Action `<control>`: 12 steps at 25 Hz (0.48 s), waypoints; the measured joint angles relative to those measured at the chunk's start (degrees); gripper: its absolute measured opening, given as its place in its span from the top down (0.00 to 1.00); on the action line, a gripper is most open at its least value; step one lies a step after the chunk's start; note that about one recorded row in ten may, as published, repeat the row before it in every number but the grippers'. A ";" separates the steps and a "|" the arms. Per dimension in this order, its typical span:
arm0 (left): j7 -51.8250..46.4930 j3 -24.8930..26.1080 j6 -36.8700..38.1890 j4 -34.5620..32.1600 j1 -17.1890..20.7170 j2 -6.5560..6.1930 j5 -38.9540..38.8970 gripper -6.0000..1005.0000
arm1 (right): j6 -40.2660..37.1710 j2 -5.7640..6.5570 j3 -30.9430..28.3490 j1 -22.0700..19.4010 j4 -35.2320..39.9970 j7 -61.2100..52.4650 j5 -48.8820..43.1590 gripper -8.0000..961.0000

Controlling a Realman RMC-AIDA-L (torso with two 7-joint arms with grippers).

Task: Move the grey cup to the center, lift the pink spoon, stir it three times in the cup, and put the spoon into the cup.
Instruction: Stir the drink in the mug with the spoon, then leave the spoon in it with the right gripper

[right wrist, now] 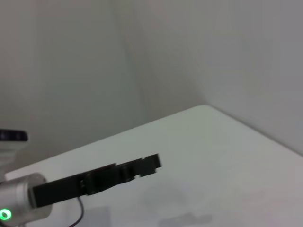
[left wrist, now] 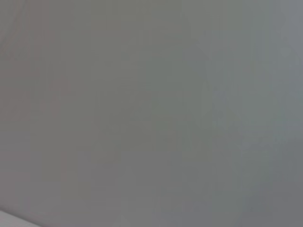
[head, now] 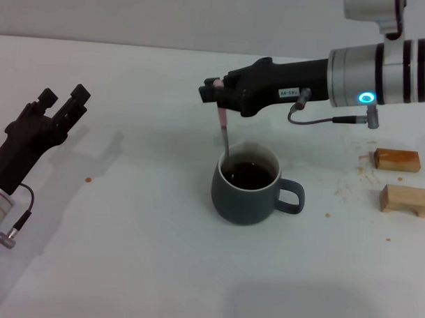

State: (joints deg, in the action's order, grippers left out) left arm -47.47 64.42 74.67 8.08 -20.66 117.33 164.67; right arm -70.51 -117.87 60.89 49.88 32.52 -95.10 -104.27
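Your landmark is the grey cup (head: 248,188), which stands on the white table (head: 140,233) near the middle of the head view, its loop handle pointing toward the robot's right and dark liquid filling the white inside. Directly above the cup's far-left rim you see the right gripper (head: 216,95), reaching in from the right on a level arm, its fingers clamped on the pale pink handle of the pink spoon (head: 223,131). The spoon hangs almost upright from that grip, with the grey metal stem running down past the rim and its bowl dipped into the liquid at the left side of the cup, so the bowl itself is hidden from you. Well to the left of the cup, the left gripper (head: 59,98) sits idle above the table with its two black fingers spread apart and nothing between them; the right wrist view shows the same gripper (right wrist: 142,165) from the side over the bare tabletop. To the right of the cup, beyond the handle, lie two tan wooden blocks (head: 400,179), one behind the other, with small brown specks scattered on the table around them.
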 joint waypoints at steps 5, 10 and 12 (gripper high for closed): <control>0.01 0.05 -0.01 0.00 0.15 -0.11 -0.03 0.17 | -1.73 -0.26 2.03 -0.19 0.28 -0.77 -0.30 0.90; 0.01 0.15 -0.05 0.00 -0.17 -0.24 -0.06 0.17 | -4.35 -0.35 2.29 -2.90 2.06 -2.44 -0.47 0.90; 0.01 0.15 -0.05 0.00 -0.39 -0.25 -0.06 0.17 | -4.83 -0.36 2.36 -5.08 4.72 -3.80 -0.61 0.90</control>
State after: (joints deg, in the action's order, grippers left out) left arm -47.46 64.58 74.62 8.08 -21.05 117.08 164.61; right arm -75.34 -118.22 63.25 44.80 37.24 -98.91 -104.88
